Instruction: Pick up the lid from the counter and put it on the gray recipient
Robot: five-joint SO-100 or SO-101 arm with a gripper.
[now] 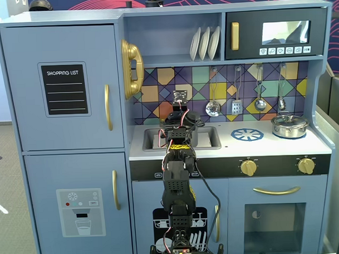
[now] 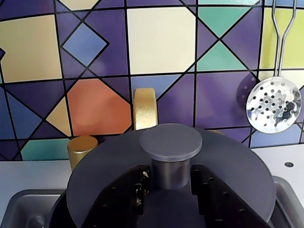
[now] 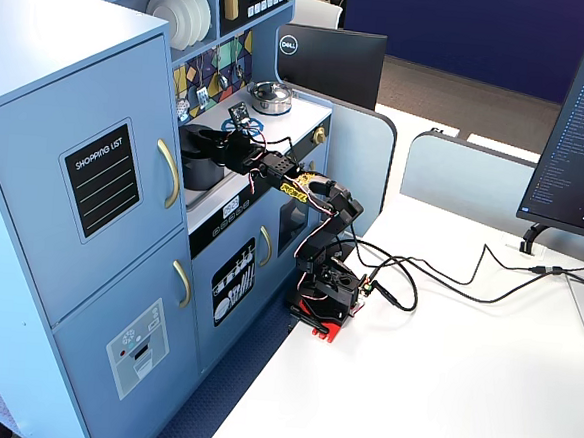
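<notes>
The black two-finger claw (image 2: pixel 167 178) is closing on the short round centre knob of the flat matte dark-gray lid (image 2: pixel 237 180), one finger sitting on each side of the stem with almost no gap showing. In the wrist view the lid is lying level, directly in front of the gold arched faucet (image 2: pixel 145 108) and over the gray sink basin (image 2: pixel 285 190). The matte dark-gray cylindrical pot (image 3: pixel 201 166) is standing below the lid, at the sink, as the angled fixed view shows. The step in hand appears to be placement. Whether the lid is already resting on the rim cannot be determined. The next move calls for lowering until seated, then spreading the fingers and lifting clear.
</notes>
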